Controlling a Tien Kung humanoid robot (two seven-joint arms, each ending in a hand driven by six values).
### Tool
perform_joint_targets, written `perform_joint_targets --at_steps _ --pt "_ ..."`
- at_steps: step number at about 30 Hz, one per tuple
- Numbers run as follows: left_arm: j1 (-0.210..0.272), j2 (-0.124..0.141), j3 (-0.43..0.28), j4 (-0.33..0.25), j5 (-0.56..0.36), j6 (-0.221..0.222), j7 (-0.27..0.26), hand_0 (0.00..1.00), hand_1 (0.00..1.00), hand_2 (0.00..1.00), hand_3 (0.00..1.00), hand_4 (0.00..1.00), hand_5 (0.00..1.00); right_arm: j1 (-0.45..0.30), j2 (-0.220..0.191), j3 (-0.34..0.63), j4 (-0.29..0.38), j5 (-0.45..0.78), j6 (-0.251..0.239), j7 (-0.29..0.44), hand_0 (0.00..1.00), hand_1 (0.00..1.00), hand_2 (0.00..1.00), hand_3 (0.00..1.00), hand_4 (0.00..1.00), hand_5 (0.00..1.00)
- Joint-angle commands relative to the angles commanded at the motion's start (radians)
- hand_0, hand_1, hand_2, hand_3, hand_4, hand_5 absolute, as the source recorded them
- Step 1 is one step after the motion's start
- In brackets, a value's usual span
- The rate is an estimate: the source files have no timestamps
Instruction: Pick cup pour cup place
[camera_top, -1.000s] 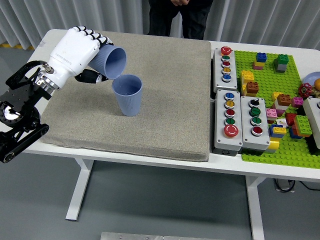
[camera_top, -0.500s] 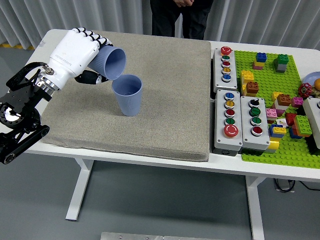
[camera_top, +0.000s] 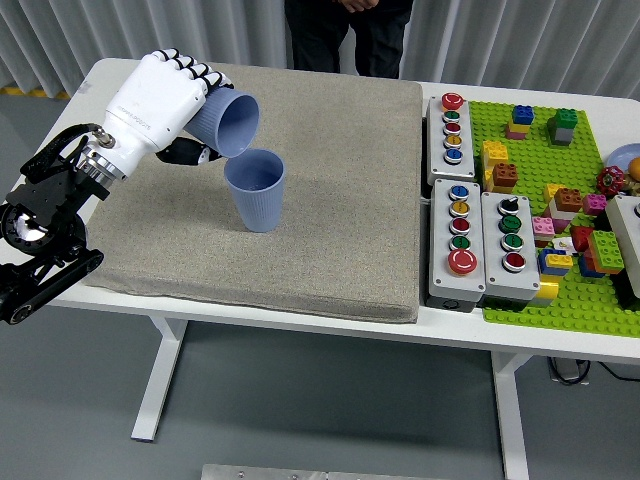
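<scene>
**Blue cup tipped over its twin on the mat**

Grey felt-like mat (camera_top: 330, 200) covers the white table's (camera_top: 560, 345) left part, and from my seat I see the standing blue cup (camera_top: 256, 190) upright on it, mouth open to the camera. Just above and left of that, my left hand (camera_top: 155, 100) has its white fingers (camera_top: 190, 70) wrapped round the tilted blue cup (camera_top: 226, 122), whose mouth points down-right over the standing one's rim. Whether the two rims touch I cannot make out. To the right sit three button boxes (camera_top: 468, 235) beside a green brick plate (camera_top: 555, 215). At the far edge a person in dark clothes (camera_top: 345, 35) stands.
</scene>
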Motion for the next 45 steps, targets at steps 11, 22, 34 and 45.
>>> perform_joint_targets --at_steps 11,22,34,45 --pt "-0.024 0.005 0.035 -0.003 0.000 -0.004 0.010 0.497 0.489 0.507 0.527 0.825 0.204 0.003 0.000 -0.006 0.000 0.012 -0.001 0.002 0.722 0.690 0.738 0.703 0.337 0.285" --pt "-0.045 0.014 0.084 0.001 0.000 0.009 0.032 0.499 0.490 0.508 0.527 0.823 0.203 0.001 0.001 -0.008 0.000 0.015 -0.002 0.002 0.722 0.690 0.738 0.703 0.337 0.285" --pt "-0.041 0.017 0.082 0.004 0.000 0.013 0.034 0.500 0.491 0.508 0.528 0.820 0.195 -0.001 0.002 -0.008 0.000 0.017 -0.003 0.002 0.722 0.691 0.739 0.704 0.337 0.288" --pt "0.047 -0.001 -0.079 0.019 -0.291 0.019 -0.116 0.500 0.493 0.509 0.527 0.821 0.193 -0.005 0.002 -0.002 0.000 0.006 -0.001 0.000 0.722 0.691 0.739 0.704 0.334 0.287"
